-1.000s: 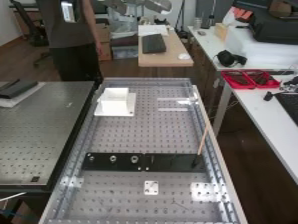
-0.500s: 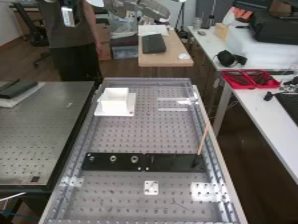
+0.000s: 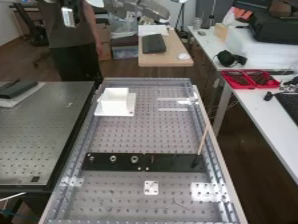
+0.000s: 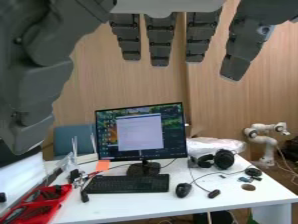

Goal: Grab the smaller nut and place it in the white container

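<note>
Lower in the high view than a second ago, the white jointed robot arm (image 3: pixel 151 9) now reaches further into its upper edge, well apart from the parts on the perforated metal bench (image 3: pixel 126 132). In the wrist view, the dark grey hand (image 4: pixel 161 42) is open, its fingers straight and spread apart with nothing held. The smaller nut (image 3: pixel 92 159), a small round metal part, stands on the flat black bar (image 3: pixel 171 163), with the larger metal nut (image 3: pixel 113 159) just beside it and the round metal bearing (image 3: pixel 134 159) next in the row. Towards the bench's far end sits the white box-shaped container (image 3: pixel 116 102), apart from the bar. A thin pale stick (image 3: pixel 203 139) stands tilted at the bar's right end. In the wrist view, a black monitor (image 4: pixel 141 132) and black keyboard (image 4: pixel 126 184) rest on a white desk (image 4: pixel 146 205).
</note>
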Action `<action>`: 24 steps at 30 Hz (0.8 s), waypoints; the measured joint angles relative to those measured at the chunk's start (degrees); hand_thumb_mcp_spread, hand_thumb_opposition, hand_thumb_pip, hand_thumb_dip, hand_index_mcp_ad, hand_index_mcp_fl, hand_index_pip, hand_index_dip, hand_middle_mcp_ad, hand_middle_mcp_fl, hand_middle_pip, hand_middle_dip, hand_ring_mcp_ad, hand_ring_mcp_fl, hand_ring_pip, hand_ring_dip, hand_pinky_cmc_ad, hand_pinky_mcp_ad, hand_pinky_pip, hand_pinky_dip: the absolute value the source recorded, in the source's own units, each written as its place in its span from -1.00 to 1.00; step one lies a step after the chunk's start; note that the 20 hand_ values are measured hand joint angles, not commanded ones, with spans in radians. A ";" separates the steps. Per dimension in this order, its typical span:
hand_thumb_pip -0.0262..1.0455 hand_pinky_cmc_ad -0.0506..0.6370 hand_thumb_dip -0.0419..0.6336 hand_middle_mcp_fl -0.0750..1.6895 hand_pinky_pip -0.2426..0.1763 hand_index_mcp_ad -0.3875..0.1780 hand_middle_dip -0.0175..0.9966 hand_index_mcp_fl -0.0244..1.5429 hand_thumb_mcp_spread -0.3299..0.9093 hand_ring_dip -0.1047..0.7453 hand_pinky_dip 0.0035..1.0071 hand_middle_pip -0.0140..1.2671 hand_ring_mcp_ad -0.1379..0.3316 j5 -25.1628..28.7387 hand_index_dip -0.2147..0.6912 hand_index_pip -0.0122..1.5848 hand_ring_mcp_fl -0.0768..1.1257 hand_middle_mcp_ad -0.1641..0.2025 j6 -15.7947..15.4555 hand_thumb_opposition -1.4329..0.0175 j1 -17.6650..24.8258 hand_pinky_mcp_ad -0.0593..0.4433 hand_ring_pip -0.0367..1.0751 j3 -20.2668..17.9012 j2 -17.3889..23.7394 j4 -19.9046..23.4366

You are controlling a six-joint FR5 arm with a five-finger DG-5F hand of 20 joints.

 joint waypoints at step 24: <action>0.23 0.36 -0.69 -0.87 -0.13 0.27 -0.57 -0.90 -0.13 -0.49 -0.51 -0.77 0.32 -5.65 -0.08 -0.86 -0.88 0.30 -2.73 -0.05 -5.51 0.60 -0.76 -10.38 2.44 2.93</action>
